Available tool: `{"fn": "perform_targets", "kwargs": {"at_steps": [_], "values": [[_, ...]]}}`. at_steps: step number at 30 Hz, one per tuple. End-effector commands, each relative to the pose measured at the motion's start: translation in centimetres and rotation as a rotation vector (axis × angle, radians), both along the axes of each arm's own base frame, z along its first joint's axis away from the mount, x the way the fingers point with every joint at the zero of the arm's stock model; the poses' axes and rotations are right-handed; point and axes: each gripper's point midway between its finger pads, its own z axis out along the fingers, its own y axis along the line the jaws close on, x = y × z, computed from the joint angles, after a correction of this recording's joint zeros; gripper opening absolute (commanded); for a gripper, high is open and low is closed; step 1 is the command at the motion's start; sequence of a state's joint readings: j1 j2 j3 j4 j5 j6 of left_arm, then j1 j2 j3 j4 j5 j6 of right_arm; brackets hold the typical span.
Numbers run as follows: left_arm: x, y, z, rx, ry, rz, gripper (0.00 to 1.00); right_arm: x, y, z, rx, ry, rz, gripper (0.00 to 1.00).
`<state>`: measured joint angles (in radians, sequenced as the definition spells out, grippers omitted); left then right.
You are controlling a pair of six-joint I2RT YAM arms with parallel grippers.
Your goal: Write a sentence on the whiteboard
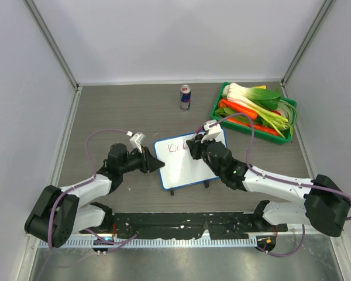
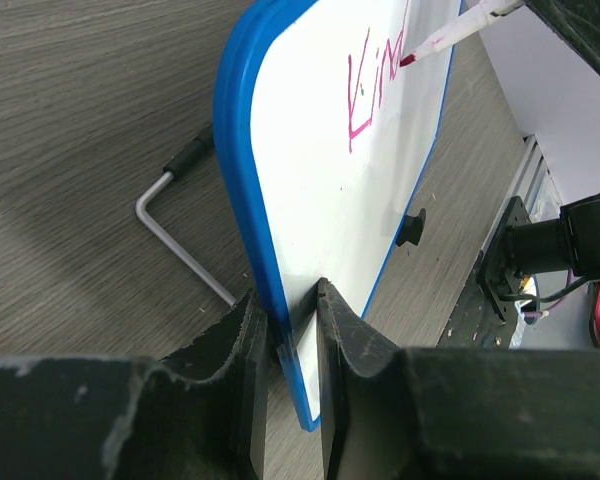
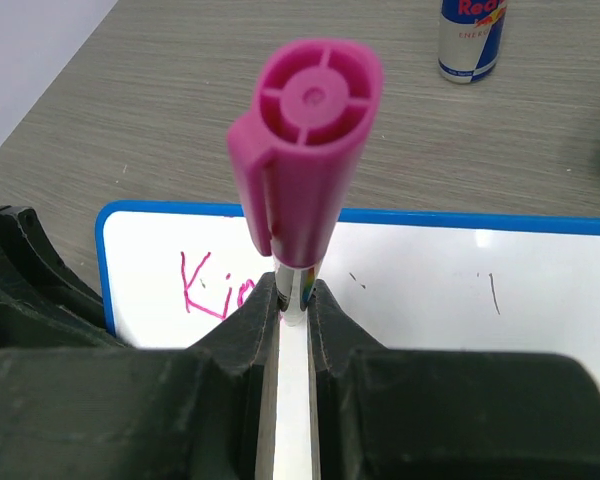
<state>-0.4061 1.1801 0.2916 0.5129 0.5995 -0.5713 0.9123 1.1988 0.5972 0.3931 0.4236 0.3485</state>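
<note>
The blue-rimmed whiteboard (image 1: 193,167) lies mid-table, between the two arms. My left gripper (image 1: 158,165) is shut on its left edge; in the left wrist view the fingers (image 2: 292,305) pinch the blue rim (image 2: 242,190). My right gripper (image 1: 195,147) hovers over the board's upper part, shut on a magenta marker (image 3: 305,175) standing cap-end up between its fingers (image 3: 295,292). The marker's tip (image 2: 408,60) touches the board just after the pink letters "Kin" (image 3: 212,287), the sentence's start (image 2: 372,92), near the top left corner (image 1: 176,147).
A Red Bull can (image 1: 185,97) stands behind the board. A green tray (image 1: 290,132) of leeks, carrots and greens sits at the back right. A bent metal rod (image 2: 172,238) under the board is its stand, and the board has a black foot (image 2: 410,228).
</note>
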Motion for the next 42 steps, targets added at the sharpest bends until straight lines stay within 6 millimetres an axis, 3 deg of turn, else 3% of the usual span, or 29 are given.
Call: {"fn": "perform_targets", "kwargs": {"at_steps": [1, 5, 17, 21, 42], "values": [[0.5, -0.2, 0.1, 0.032, -0.044, -0.012, 0.0, -0.1, -0.5, 0.6, 0.018, -0.004, -0.013, 0.01], [0.5, -0.2, 0.1, 0.033, -0.046, -0.012, 0.0, 0.0, -0.7, 0.9, 0.02, -0.013, -0.023, 0.01], [0.4, -0.2, 0.1, 0.034, -0.047, -0.016, 0.0, 1.2, -0.3, 5.1, 0.074, -0.096, -0.048, 0.01], [0.5, -0.2, 0.0, 0.034, -0.044, -0.013, 0.0, 1.4, -0.4, 5.5, 0.071, -0.109, -0.065, 0.01], [0.4, -0.2, 0.0, 0.035, -0.041, -0.016, 0.0, 0.9, -1.0, 1.5, 0.003, -0.036, -0.053, 0.01]]}}
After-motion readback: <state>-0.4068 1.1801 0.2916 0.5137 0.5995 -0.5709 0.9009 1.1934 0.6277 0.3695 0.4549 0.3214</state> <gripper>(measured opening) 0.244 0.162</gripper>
